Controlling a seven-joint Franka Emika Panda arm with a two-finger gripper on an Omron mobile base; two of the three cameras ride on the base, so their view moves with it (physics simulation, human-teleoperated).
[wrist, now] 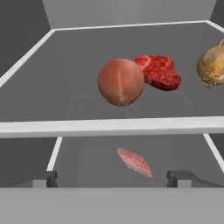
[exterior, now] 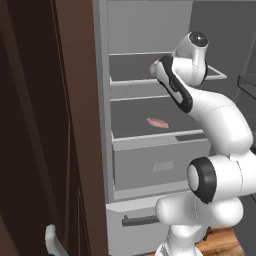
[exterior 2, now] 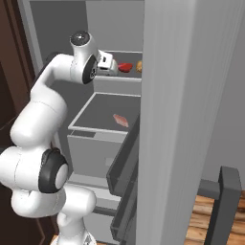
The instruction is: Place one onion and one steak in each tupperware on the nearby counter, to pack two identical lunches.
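**Arm at the open fridge, nothing yet picked**

You are looking into an open fridge with the arm reaching toward its upper shelf [wrist: 109, 127]. The fingers [wrist: 114, 179] stand wide apart and empty, level with that shelf's front edge. On the upper shelf, an onion [wrist: 121, 82] sits near the middle, closest to the front edge; a red steak [wrist: 159, 72] lies just behind it and to its right, touching or nearly so. A second, yellower onion [wrist: 212, 66] rests toward the shelf's right edge (partly cut off in the hand view). On the lower shelf [exterior: 150, 132], a paler steak [wrist: 134, 161] lies alone near the middle, also seen from the left base view [exterior: 158, 122] and the right base view [exterior 2: 120, 119].

All four foods are in the fridge, so you should judge the task as at its very start: no item is grasped, and neither the tupperware nor the bench appears here. Every pick and every placement is left; the near onion looks the likeliest first target.
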